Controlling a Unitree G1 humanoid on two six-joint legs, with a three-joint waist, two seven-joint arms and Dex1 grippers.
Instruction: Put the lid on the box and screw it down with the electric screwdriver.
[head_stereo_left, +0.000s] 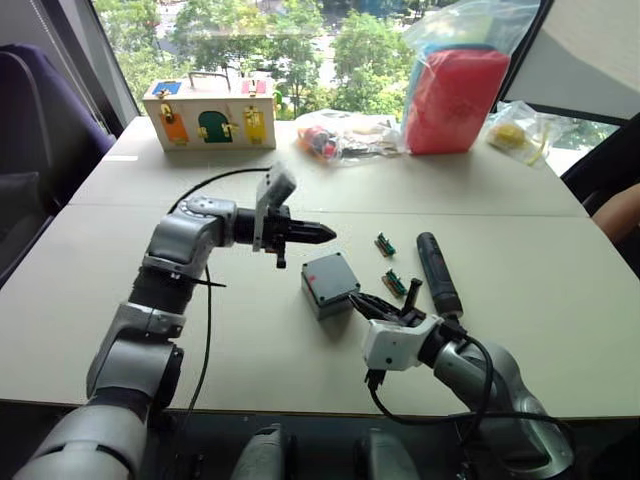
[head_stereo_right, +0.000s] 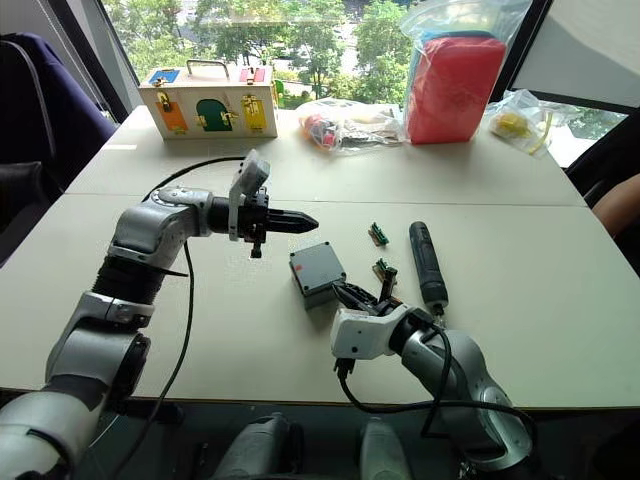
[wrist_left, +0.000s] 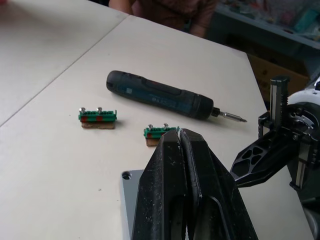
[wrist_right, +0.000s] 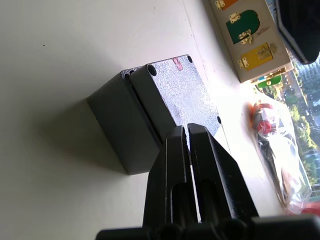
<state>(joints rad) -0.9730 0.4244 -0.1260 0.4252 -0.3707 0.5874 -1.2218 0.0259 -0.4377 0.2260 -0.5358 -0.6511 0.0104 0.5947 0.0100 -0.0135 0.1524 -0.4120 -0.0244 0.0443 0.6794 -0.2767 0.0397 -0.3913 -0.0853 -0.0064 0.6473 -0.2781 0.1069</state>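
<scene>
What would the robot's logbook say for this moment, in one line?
lid: on box | electric screwdriver: on table, untouched | left gripper: shut, empty | right gripper: shut, beside box

From my seat the two head eyes look forward and down over the table (head_stereo_left: 300, 190), the box (head_stereo_left: 329, 283) near the middle of both, almost the same scene. My left wrist camera sits well above the box, facing across it toward the electric screwdriver (wrist_left: 165, 95) beyond, close in. My right wrist camera looks from the box's other side, very near, over the lid (wrist_right: 180, 92) toward the wooden box (wrist_right: 250, 40) far behind.
</scene>
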